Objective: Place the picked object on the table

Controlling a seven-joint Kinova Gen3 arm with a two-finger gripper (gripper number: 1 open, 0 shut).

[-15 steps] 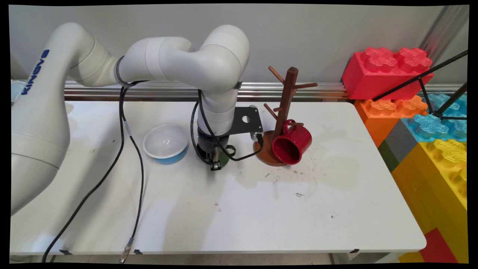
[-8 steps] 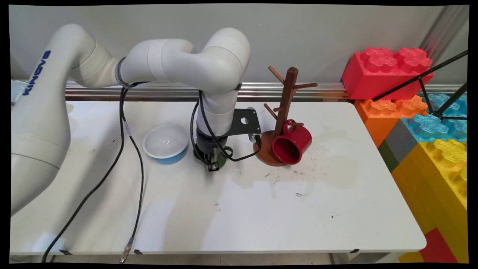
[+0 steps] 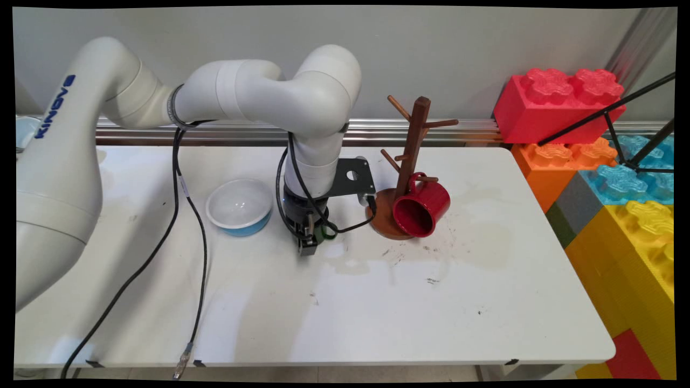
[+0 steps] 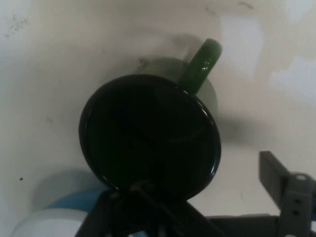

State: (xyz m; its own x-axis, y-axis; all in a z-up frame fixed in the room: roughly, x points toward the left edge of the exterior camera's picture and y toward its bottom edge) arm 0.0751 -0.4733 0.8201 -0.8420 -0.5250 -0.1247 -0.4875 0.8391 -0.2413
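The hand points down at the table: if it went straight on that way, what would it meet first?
Probably the green mug: the hand sits right above its dark opening, one finger at the rim. The white table lies under it. Depth is unclear.

You have even, soft light over the main view; the white table (image 3: 377,302) reads bright, with faint shadows under the arm and cables. The metal rail (image 3: 474,129) along the wall throws a pale sheen. Straight lines bow near the edges. In the hand view the green mug (image 4: 148,138) is dim and soft-focused, its inside almost black, casting a shadow on the table.
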